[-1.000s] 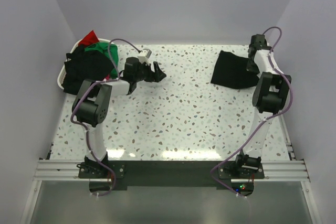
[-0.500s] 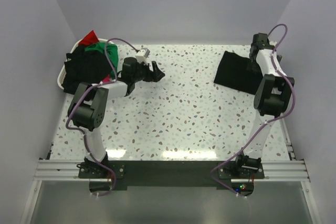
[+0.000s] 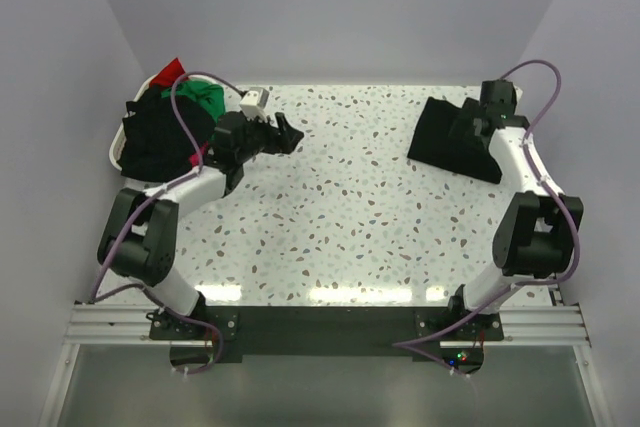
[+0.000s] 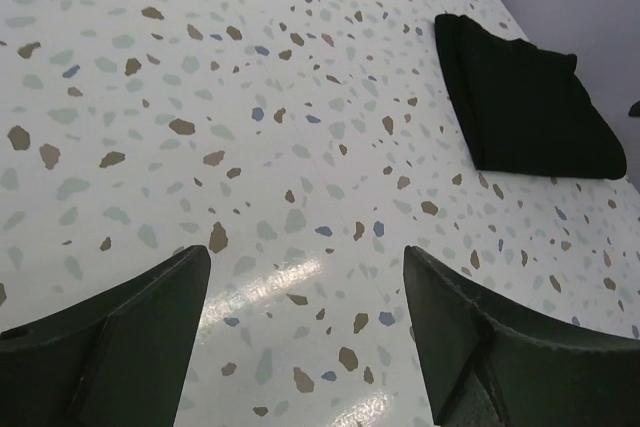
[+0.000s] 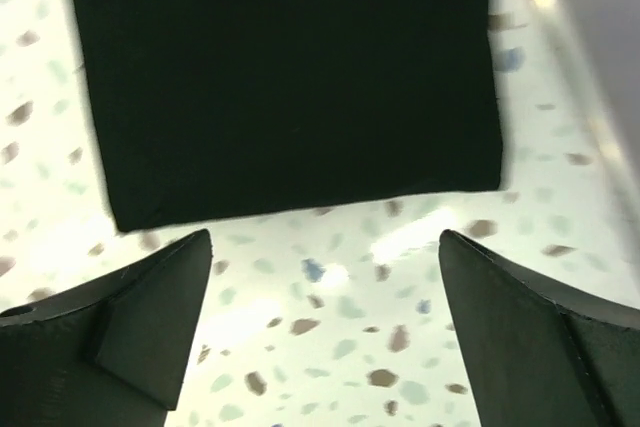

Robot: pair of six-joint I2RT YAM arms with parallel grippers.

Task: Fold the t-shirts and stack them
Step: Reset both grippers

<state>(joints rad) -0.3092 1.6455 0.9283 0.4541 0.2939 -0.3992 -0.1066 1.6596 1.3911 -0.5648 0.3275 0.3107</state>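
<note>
A folded black t-shirt [image 3: 435,139] lies flat at the table's far right; it also shows in the left wrist view [image 4: 525,102] and fills the top of the right wrist view [image 5: 280,77]. My right gripper [image 3: 466,129] [image 5: 325,247] hovers open by the shirt's edge, with only bare table between its fingers. More t-shirts, black [image 3: 158,137], green [image 3: 203,97] and red [image 3: 172,72], are heaped in a basket at the far left. Just right of that heap my left gripper [image 3: 285,134] [image 4: 305,257] hangs open and empty above the table.
The white basket [image 3: 113,154] sits at the table's far left corner against the wall. Purple cables loop over both arms. Walls close in the table on the left, back and right. The speckled tabletop [image 3: 350,207] lies between the two arms.
My right gripper has opened and let go of the folded black t-shirt, and its arm has swung out to the right. The left arm's elbow has dropped left and its gripper shifted slightly back.
</note>
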